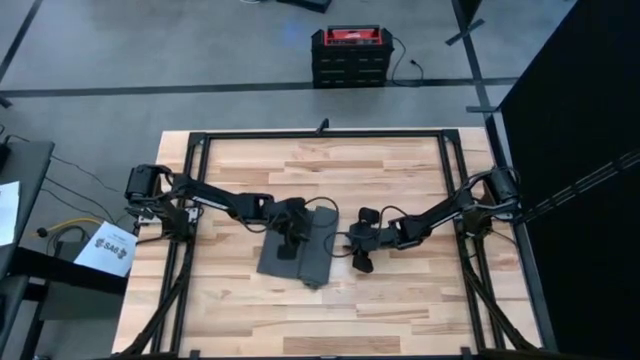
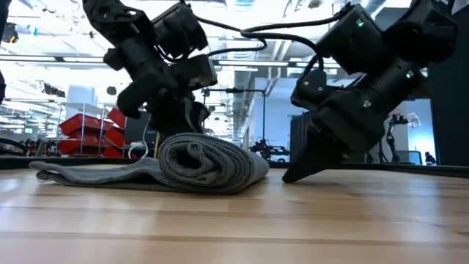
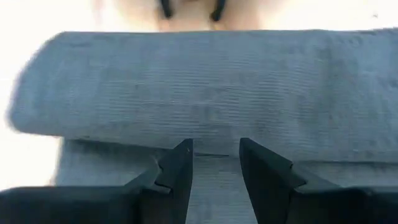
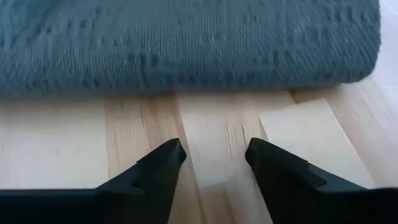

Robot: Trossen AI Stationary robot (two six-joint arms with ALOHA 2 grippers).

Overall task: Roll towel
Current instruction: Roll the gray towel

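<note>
I have the towel [image 1: 300, 250] lying near the middle of the wooden surface [image 1: 400, 300], between my two arms. Part of it is wound into a thick roll [image 2: 209, 165], which sits on the side nearer the right arm. A flat tail [image 2: 80, 174] is spread out on the side toward the left arm. By my judgement the job is roughly half done, maybe a little more: the rolled portion looks firm and even, but the tail needs to be wound in before I can call it finished.

My left tool [image 3: 214, 165] sits over the flat part of the cloth, right behind the roll, with its fingers apart and nothing held between them. My right tool [image 4: 214, 162] is down at the bare wood just beside the roll on the opposite side, its tips close to the surface, also spread and empty. It is near the roll's edge but I cannot say it touches it.

What remains, as I read it, is to keep turning the roll over the loose tail.
</note>
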